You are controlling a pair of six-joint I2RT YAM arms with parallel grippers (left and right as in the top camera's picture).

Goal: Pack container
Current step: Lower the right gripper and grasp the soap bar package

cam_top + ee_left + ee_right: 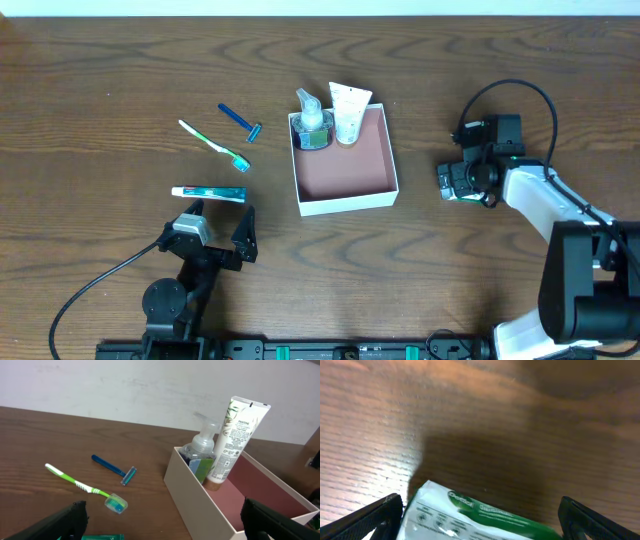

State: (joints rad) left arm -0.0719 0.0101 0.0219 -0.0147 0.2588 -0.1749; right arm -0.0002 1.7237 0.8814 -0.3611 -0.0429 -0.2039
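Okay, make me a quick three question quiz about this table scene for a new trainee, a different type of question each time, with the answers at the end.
1. True or false: the toothbrush lies on the table, outside the container.
2. What stands in the container next to the pump bottle? A) tube B) razor C) toothbrush
3. Fill in: the left hand and right hand are both ____ (open or shut).

Key: 1 true; 2 A; 3 open.
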